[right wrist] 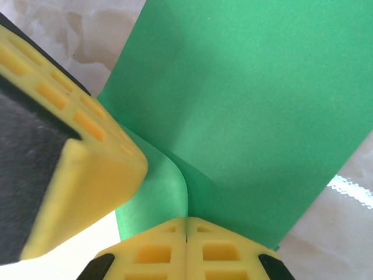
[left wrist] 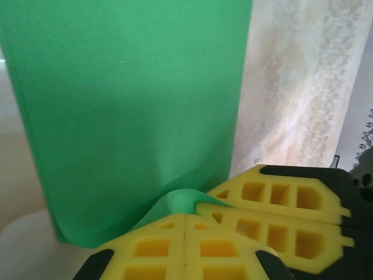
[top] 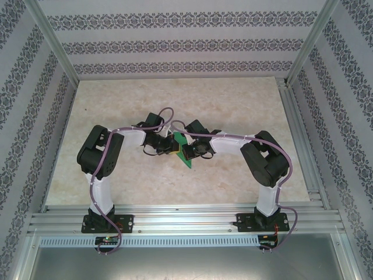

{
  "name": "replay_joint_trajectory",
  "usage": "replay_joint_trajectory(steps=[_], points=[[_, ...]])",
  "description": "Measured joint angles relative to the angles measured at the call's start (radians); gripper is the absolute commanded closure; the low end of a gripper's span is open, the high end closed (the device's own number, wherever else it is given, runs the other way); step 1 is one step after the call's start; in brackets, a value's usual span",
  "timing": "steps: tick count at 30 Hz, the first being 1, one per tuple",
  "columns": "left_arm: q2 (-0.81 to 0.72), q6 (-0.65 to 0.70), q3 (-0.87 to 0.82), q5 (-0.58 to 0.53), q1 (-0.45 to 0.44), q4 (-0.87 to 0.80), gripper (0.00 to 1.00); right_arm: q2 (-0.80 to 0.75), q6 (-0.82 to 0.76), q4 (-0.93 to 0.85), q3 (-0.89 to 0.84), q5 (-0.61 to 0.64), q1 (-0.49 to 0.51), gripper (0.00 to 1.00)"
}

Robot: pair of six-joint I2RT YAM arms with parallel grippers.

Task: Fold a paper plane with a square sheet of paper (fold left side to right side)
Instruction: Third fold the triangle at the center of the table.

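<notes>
Stretching under both arms, the pale marbled table (top: 233, 111) is boxed in by patterned walls (top: 175, 41), with a metal rail (top: 186, 221) along its near edge carrying the two bases. The left arm (top: 102, 154) and right arm (top: 265, 157) each rise from the rail, bend at a dark elbow and reach inward, so the left gripper (top: 165, 143) and right gripper (top: 192, 147) meet over the middle of the table. From above they cover most of the green sheet of paper (top: 185, 156). Only a small wedge shows between and just nearer than them, and I cannot tell there whether it rests on the table or is lifted. In the left wrist view the sheet (left wrist: 134, 116) is cut off at the top edge, and its lower edge curls into the left gripper (left wrist: 184, 224), whose yellow pads are pressed together on it. The right gripper's fingers (left wrist: 280, 204) sit just beside, also closed. In the right wrist view the sheet (right wrist: 262, 105) bends in a soft fold where the right gripper (right wrist: 186, 227) pinches its edge with pads together. One finger (right wrist: 81, 169) of the left gripper blocks the left side.
</notes>
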Motion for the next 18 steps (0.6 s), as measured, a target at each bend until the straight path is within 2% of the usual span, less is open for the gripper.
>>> replay_joint_trajectory(steps=[8, 16, 18], points=[[0.018, 0.018, 0.001, -0.006, 0.0, -0.001, 0.96, 0.0, 0.0, 0.0, 0.0, 0.0, 0.0, 0.95], [0.018, 0.05, 0.001, -0.01, 0.0, -0.005, 0.96, -0.031, 0.001, -0.054, 0.0, 0.014, -0.019, 0.8], [0.018, 0.056, 0.001, -0.01, 0.0, -0.005, 0.96, -0.062, 0.001, -0.089, 0.0, 0.035, -0.032, 0.8]])
